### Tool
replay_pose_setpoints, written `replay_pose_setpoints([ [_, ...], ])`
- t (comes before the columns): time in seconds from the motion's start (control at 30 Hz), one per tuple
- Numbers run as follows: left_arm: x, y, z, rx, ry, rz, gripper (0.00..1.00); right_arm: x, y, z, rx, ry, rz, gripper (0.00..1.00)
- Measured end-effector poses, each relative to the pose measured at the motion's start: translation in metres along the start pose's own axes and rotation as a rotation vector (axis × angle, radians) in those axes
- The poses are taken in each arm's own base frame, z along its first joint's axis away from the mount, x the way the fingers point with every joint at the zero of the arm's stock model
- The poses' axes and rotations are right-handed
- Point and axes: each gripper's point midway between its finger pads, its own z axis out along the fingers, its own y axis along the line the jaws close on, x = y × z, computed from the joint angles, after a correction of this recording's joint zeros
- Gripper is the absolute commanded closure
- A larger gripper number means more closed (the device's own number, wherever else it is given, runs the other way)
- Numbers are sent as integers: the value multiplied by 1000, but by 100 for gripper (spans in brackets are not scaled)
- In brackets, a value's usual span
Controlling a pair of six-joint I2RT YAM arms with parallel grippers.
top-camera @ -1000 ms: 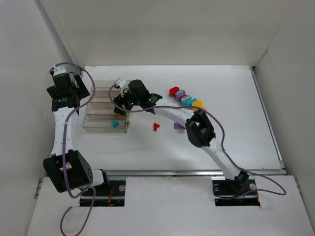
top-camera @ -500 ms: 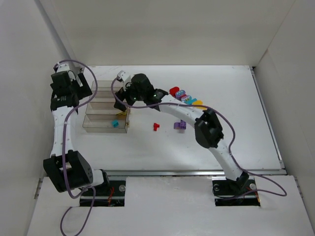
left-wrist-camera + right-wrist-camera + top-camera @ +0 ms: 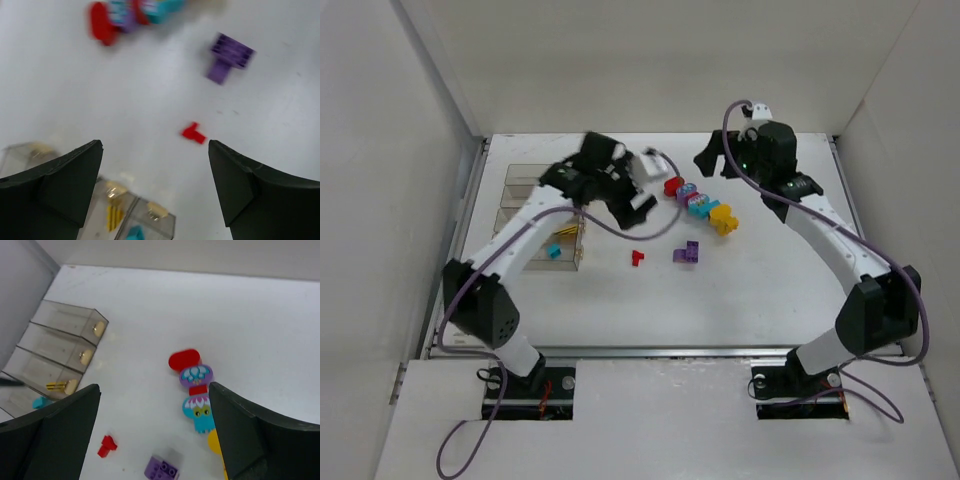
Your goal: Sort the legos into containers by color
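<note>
A joined line of legos, red (image 3: 672, 186), purple (image 3: 686, 193), cyan (image 3: 700, 205) and yellow (image 3: 723, 218), lies at mid table. A small red lego (image 3: 638, 258) and a purple lego (image 3: 685, 252) lie loose in front of it. The clear containers (image 3: 523, 174) stand at the left; one holds a cyan lego (image 3: 553, 251), another a yellow piece (image 3: 570, 233). My left gripper (image 3: 648, 185) is open and empty above the table between the containers and the line. My right gripper (image 3: 715, 160) is open and empty behind the line. The left wrist view shows the red lego (image 3: 193, 133) and the purple lego (image 3: 229, 55).
White walls close in the table at the left, back and right. The left arm crosses over the containers' back part. In the right wrist view the containers (image 3: 65, 340) sit far left, and the line of legos (image 3: 196, 375) lies between the open fingers (image 3: 75, 425).
The right gripper has left the containers and swung to the back right. The left gripper has swung from the far left to the right of the containers.
</note>
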Motion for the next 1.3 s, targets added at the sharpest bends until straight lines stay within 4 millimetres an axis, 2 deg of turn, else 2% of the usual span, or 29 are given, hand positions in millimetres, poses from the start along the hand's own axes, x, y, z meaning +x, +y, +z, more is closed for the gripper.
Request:
replay_pose_setpoints([
  [0.03, 5, -44, 29, 135, 46, 66, 15, 13, -9, -6, 30, 26, 13, 6],
  [0.1, 30, -94, 57, 296, 134, 153, 15, 40, -16, -16, 60, 82, 26, 6],
  [0.17, 60, -123, 71, 393, 212, 191, 22, 60, -20, -26, 77, 126, 35, 6],
  [0.2, 74, -129, 74, 422, 249, 197, 24, 65, -22, -31, 82, 134, 38, 6],
  [0.27, 92, -127, 82, 433, 300, 203, 24, 70, -23, -41, 92, 145, 41, 6],
  [0.4, 114, -114, 100, 374, 384, 201, 22, 63, -23, -56, 106, 121, 38, 6],
  [0.5, 126, -116, 114, 350, 434, 176, 24, 63, -23, -61, 111, 114, 37, 6],
  [0.6, 130, -117, 124, 327, 444, 158, 33, 70, -26, -61, 117, 131, 40, 6],
  [0.7, 123, -119, 129, 323, 416, 185, 35, 77, -28, -62, 124, 153, 43, 6],
  [0.8, 123, -124, 133, 335, 416, 211, 47, 79, -28, -63, 123, 158, 44, 7],
  [0.87, 129, -126, 136, 341, 431, 218, 50, 81, -28, -63, 124, 163, 45, 7],
  [1.03, 152, -124, 143, 365, 491, 226, 50, 84, -29, -63, 126, 170, 47, 7],
  [1.17, 163, -116, 144, 350, 526, 243, 57, 85, -29, -63, 123, 172, 47, 7],
  [1.23, 166, -113, 146, 341, 539, 249, 57, 87, -29, -63, 122, 177, 48, 7],
  [1.3, 167, -112, 148, 335, 545, 256, 64, 91, -29, -63, 122, 184, 48, 7],
])
